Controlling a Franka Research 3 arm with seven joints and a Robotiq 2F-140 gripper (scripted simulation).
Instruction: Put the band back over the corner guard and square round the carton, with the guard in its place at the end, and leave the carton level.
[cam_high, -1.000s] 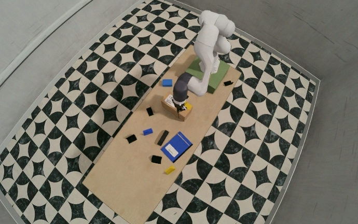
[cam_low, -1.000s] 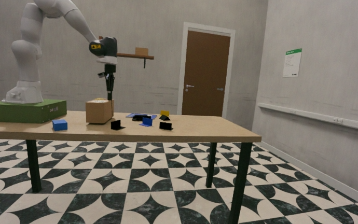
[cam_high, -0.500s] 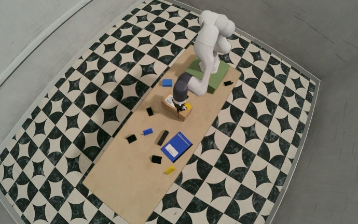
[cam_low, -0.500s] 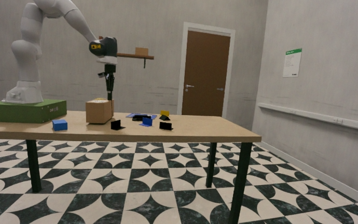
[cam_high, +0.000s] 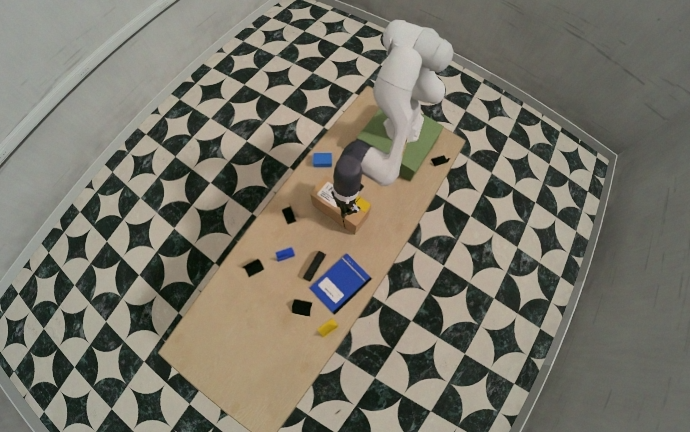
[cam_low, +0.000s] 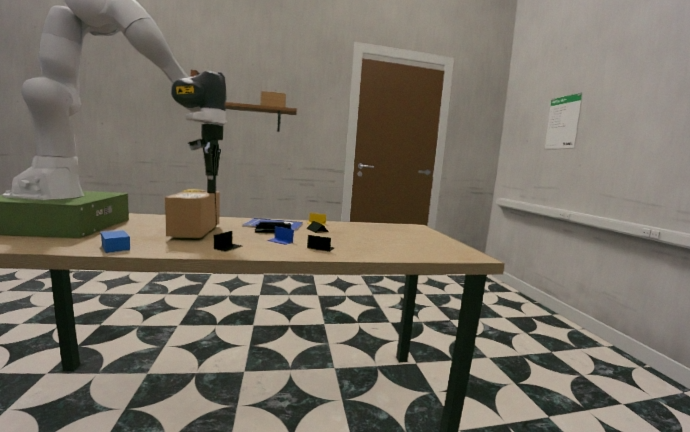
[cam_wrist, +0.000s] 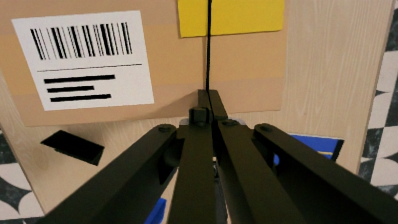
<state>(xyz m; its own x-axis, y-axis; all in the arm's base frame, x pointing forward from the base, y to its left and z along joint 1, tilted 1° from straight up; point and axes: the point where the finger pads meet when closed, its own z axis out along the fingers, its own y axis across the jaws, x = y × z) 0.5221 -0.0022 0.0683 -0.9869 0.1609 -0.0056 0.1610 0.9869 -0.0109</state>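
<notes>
The brown carton (cam_high: 338, 208) stands on the table near the robot base, with a barcode label (cam_wrist: 82, 59) on top; it also shows in the side view (cam_low: 191, 213), where it looks level. The yellow corner guard (cam_wrist: 231, 17) (cam_high: 362, 204) sits at the carton's top edge. A thin black band (cam_wrist: 207, 50) runs straight over the guard, left of its middle, to my fingertips. My gripper (cam_wrist: 206, 104) (cam_low: 211, 185) points straight down at the carton's top edge, shut on the band. The band's run down the sides is mostly hidden.
Loose pieces lie on the table: a blue block (cam_high: 321, 159), a blue book (cam_high: 340, 282), a small blue bracket (cam_high: 285, 253), a yellow bracket (cam_high: 327, 327) and several black brackets such as one (cam_high: 288, 214) beside the carton. The green base plinth (cam_high: 407, 142) stands behind.
</notes>
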